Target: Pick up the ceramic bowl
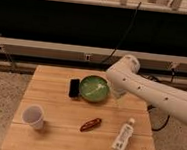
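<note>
Approach step. My gripper sits beside the right rim of the round glossy green ceramic bowl, rear-centre on the wooden table; spread or closed, I cannot tell. Next: straddle rim, clamp.

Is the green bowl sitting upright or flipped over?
Upright: the ceramic bowl shows its streaked inside and rests on the table. The gripper is by its rim, mostly hidden under the arm.
</note>
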You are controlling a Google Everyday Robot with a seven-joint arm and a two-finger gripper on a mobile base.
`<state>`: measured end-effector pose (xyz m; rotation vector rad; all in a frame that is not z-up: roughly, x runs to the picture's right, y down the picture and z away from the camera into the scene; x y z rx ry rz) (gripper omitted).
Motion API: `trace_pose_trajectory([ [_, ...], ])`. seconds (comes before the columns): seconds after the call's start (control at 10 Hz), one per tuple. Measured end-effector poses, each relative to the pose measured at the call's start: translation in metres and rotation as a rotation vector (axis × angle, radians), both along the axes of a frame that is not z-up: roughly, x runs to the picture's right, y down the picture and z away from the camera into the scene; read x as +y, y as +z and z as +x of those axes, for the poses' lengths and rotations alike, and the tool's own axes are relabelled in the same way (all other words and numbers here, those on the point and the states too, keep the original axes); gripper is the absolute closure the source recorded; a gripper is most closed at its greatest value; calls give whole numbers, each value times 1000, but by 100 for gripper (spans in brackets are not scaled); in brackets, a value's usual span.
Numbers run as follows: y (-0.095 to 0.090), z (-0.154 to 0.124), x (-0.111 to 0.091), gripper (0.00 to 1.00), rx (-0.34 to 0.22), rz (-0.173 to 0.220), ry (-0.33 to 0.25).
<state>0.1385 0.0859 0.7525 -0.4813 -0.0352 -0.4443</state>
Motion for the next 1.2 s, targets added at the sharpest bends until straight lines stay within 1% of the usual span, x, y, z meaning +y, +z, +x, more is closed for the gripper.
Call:
trace_pose_trajectory([
  [0.1,4,-3,3,20,-7,-4,-8],
  [0.2,13,-13,7,20,-26,-9,-21],
  [0.6,29,-21,13,20,-57,-25,-50],
  [0.8,46,-30,20,20,-74,-35,-73],
  [0.9,52,-34,22,20,-84,-38,-77],
  [1.1,56,-34,22,20,-93,-44,-85],
  [1.2,65,-38,24,20,-102,-50,-91],
])
